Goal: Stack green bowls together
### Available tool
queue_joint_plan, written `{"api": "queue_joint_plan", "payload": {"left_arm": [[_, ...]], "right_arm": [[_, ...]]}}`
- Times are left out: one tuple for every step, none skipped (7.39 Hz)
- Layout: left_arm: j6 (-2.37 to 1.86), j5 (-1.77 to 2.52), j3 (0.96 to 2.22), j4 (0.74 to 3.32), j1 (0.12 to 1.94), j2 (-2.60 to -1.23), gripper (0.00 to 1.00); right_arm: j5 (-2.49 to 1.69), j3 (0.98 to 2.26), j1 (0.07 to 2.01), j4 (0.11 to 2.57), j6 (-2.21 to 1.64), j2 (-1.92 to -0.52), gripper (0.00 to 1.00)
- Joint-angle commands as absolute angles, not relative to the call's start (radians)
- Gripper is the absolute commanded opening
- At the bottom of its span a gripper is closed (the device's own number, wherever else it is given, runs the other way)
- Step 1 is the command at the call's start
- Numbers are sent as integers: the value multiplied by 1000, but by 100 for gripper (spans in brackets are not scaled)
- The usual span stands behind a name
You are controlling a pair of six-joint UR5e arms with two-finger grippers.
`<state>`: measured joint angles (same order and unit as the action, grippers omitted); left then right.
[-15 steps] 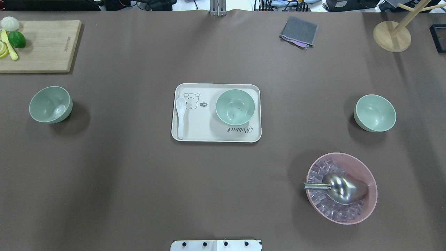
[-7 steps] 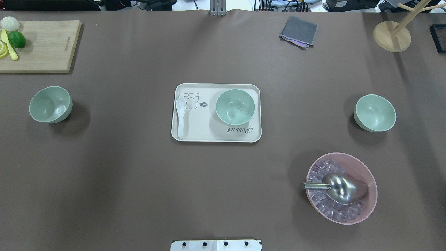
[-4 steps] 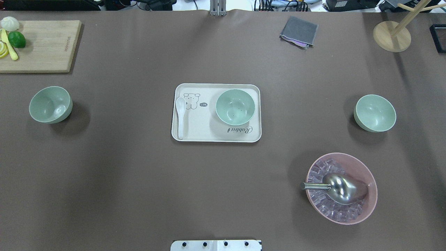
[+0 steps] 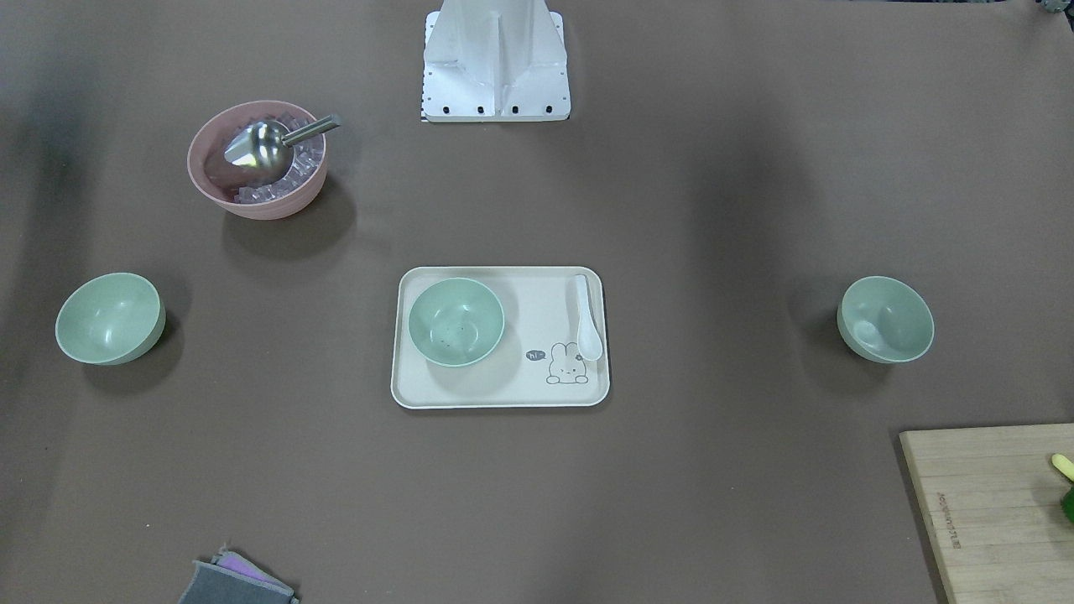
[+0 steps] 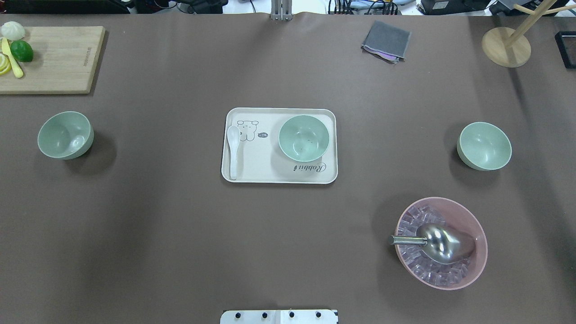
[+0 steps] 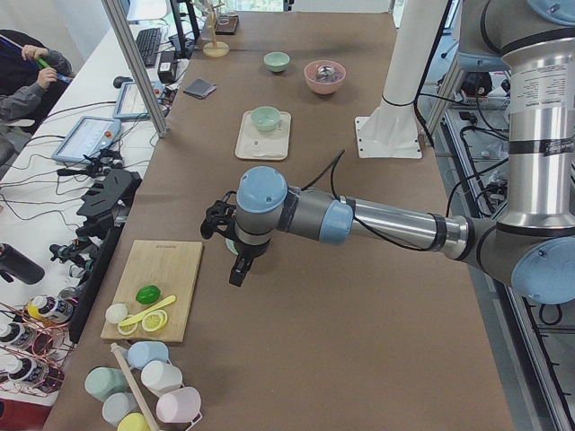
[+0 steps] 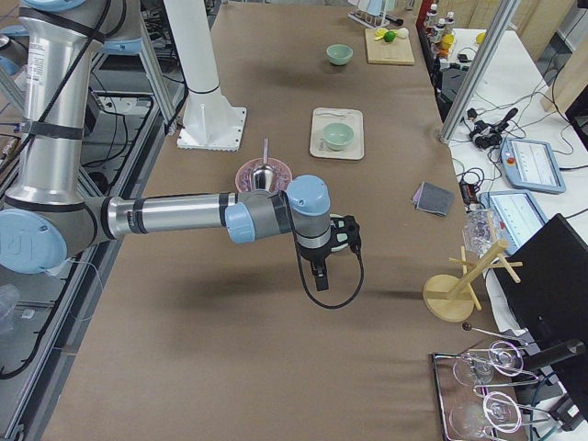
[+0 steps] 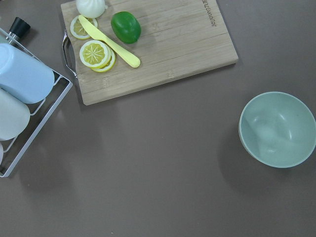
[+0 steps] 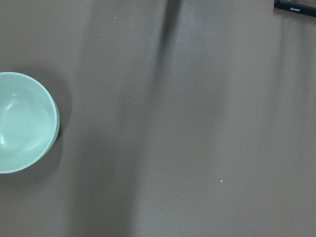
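The left hand (image 6: 241, 268) hangs from a bent wrist with its dark fingers pointing down at the bench (image 5: 180, 225). Its silver forearm, jointed with pale blue caps, reaches out level over the brown surface. Whether it is released or clenched I cannot tell, as it shows only from the side. Its wrist camera looks down on the left bowl (image 8: 277, 129), a small round matte mint-green bowl with smooth plain sides. Near that bowl lies a wooden cutting board (image 8: 158, 44) with a lime (image 8: 125, 26), lemon slices and a yellow knife.

The right hand (image 7: 319, 276) also points down from a level, outstretched arm, a black cable looping beside it. Its grip cannot be told either. Its wrist camera catches the right bowl (image 9: 24, 121) at the view's left edge, sitting upright on the bare matte bench.

From overhead the three green bowls stand well apart in a row. The left bowl and the right bowl (image 5: 484, 146) sit on the bench. The middle bowl (image 5: 303, 138) sits on a cream rectangular tray (image 5: 258, 162) with rounded corners and a rabbit print, beside a glossy white spoon (image 5: 233, 148).

Nearer the robot's base, on its right, a larger pink bowl (image 5: 468, 213) holds clear cubes and a shiny metal scoop (image 5: 443, 243). A folded grey cloth (image 5: 386, 40) and a round-based wooden stand (image 5: 506, 46) lie at the far edge.
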<state>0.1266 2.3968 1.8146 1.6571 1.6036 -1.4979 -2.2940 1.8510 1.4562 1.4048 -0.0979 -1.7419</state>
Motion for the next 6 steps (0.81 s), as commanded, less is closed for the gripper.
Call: {"api": "queue_joint_plan", "payload": {"left_arm": [[-63, 2398, 1755, 1670, 1524, -1531, 99], [-156, 2395, 1756, 1672, 1469, -1542, 99], [-217, 2388, 1743, 1671, 1395, -1566, 99], [-303, 2387, 1721, 1689, 1353, -1600, 99], [-368, 2387, 1666, 1783, 1321, -1620, 99], [-421, 2387, 1579, 1921, 1292, -1635, 99]], "right_arm": [[-2274, 1847, 1385, 1402, -248, -1703, 100], [-2246, 1847, 1353, 1402, -327, -1689, 100], [-2223, 1847, 1323, 1402, -378, -1677, 100], [-2214, 1845, 1296, 1402, -417, -1664, 100], [-2200, 1847, 1286, 1396, -428, -1663, 100], [-2183, 1844, 1272, 1387, -431, -1661, 100]]}}
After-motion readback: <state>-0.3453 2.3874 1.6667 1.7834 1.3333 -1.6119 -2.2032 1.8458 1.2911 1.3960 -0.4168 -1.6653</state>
